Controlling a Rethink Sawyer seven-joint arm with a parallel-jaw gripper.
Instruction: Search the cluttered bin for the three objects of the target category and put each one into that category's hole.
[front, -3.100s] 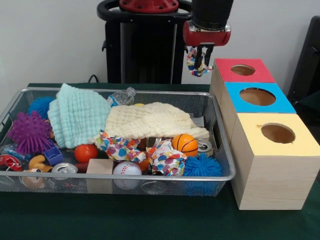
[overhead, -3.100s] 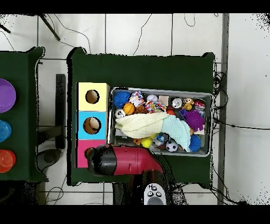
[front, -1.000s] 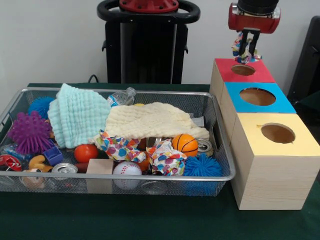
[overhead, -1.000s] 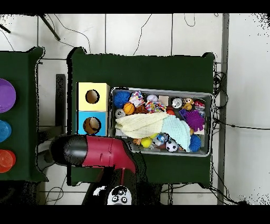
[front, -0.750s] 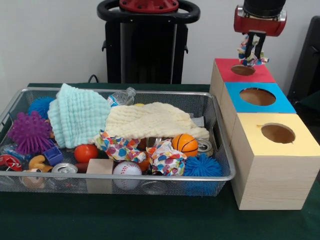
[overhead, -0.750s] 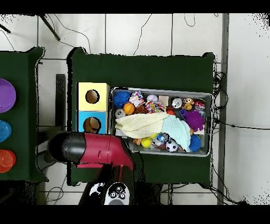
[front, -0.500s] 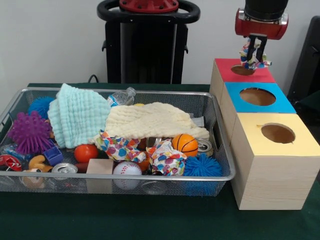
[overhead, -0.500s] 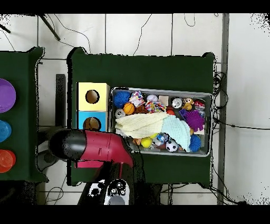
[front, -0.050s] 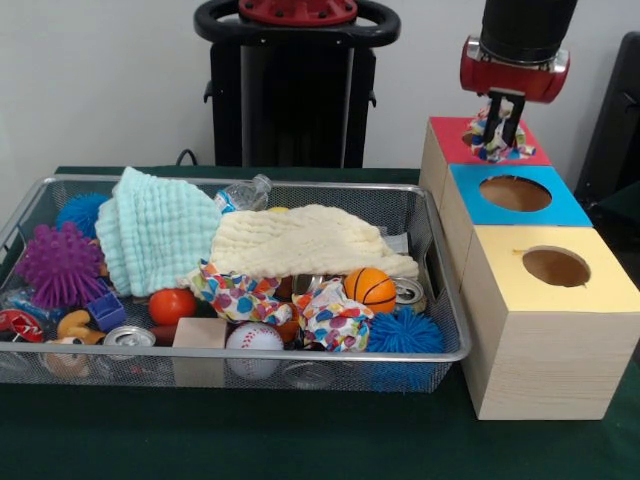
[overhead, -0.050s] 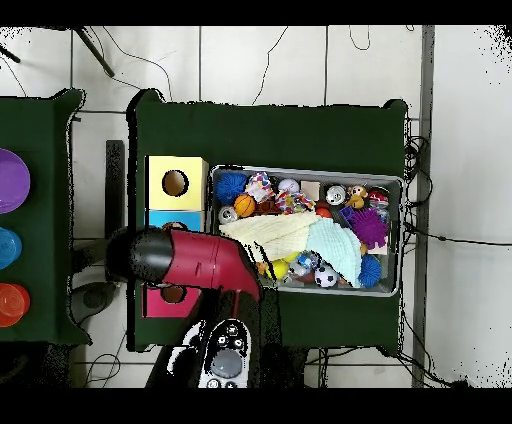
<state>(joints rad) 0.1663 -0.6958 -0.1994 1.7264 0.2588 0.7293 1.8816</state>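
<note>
Nearest in the front view stand three wooden boxes in a row, each with one round hole in its lid: the yellow box, behind it the blue box, and farthest the red box. Beside them sits one wire-mesh bin with a metal rim. Along its near edge lie one plain wooden block, one stitched white baseball, two crumpled pieces of dotted paper, one small orange basketball, one fuzzy blue spiky ball and one smooth orange ball. At the far-left side is one purple spiky ball. Farther back lie two soft waffled cloths, one cream cloth and one pale green cloth, with a clear plastic bottle behind.

Farthest, the gripper is clenched on a dotted paper wad, which hangs above the lids, near where the red and blue boxes meet.
</note>
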